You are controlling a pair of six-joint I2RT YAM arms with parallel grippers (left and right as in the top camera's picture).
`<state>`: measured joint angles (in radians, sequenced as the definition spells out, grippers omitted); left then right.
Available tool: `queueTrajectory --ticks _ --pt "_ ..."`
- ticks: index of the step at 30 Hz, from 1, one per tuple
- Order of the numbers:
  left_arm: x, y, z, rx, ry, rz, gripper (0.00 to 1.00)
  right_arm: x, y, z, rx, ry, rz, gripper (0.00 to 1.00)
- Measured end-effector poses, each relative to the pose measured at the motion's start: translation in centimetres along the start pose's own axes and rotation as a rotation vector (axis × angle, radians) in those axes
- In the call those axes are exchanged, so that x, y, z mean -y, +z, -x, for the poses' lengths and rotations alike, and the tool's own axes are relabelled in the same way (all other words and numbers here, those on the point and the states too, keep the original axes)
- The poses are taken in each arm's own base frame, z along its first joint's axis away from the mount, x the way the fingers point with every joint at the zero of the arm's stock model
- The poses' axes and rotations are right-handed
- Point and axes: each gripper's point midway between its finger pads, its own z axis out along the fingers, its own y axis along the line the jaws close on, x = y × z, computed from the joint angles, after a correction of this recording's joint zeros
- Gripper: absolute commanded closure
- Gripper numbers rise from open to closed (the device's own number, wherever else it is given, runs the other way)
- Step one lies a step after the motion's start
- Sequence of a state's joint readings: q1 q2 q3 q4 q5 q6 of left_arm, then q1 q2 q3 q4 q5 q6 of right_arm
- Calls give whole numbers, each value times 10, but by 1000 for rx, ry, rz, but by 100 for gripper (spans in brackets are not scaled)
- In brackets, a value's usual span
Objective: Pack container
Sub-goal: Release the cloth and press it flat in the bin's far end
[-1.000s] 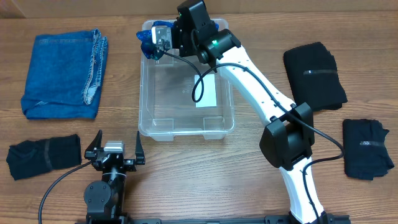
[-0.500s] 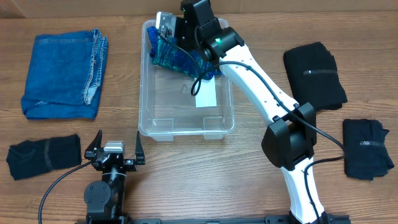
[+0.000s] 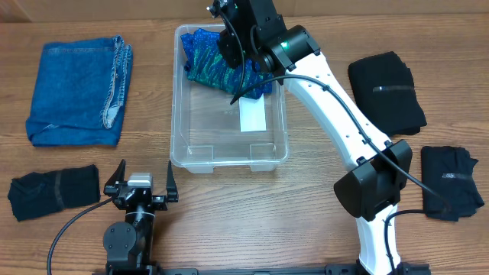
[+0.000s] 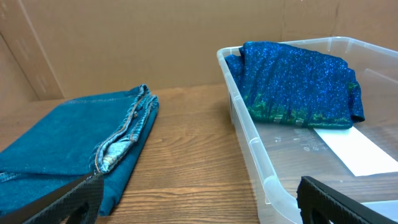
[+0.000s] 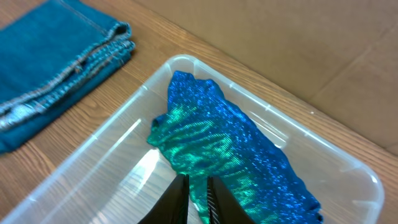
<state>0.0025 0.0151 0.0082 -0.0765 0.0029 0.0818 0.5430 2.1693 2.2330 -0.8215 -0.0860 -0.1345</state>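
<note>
The container point(image 3: 229, 163) is a clear plastic bin at the table's middle, also seen in the left wrist view point(image 4: 249, 134) and the right wrist view point(image 5: 261, 93). A glittery blue-green cloth point(image 3: 205, 63) lies in its far end, spread against the back wall point(image 4: 292, 81) point(image 5: 230, 149). My right gripper point(image 5: 196, 199) hovers above that cloth with its jaws almost together and nothing between them. Near the table's front edge my left gripper point(image 3: 142, 177) rests wide open and empty point(image 4: 199, 199), just outside the bin's near left corner.
Folded blue jeans point(image 3: 76, 92) lie at the far left. One folded black garment point(image 3: 53, 191) sits at the front left, and two more on the right point(image 3: 386, 92) point(image 3: 451, 182). A white label point(image 3: 253, 117) shows on the bin's bottom. A cardboard wall stands behind the table.
The right gripper let the blue-green cloth drop into the bin's far end, drew up and to the right, and its jaws came together again. The left arm has not moved.
</note>
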Motion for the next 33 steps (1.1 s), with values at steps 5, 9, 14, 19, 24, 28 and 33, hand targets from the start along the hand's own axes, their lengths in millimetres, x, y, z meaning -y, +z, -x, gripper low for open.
queueTrajectory --ticks 5,9,14,19,24,28,33 --pt "0 0 0 0 0 0 0 8 -1 8 35 38 3 88" --pt "0 0 0 0 0 0 0 24 10 -7 -6 66 -1 89" --pt "0 0 0 0 0 0 0 23 7 -46 -188 151 35 89" --pt "0 0 0 0 0 0 0 19 -40 2 -96 156 47 91" --pt "0 0 0 0 0 0 0 23 -47 3 -97 168 53 92" --pt "0 0 0 0 0 0 0 25 -20 -6 -113 167 72 92" --pt "0 0 0 0 0 0 0 29 35 -34 -165 173 87 92"
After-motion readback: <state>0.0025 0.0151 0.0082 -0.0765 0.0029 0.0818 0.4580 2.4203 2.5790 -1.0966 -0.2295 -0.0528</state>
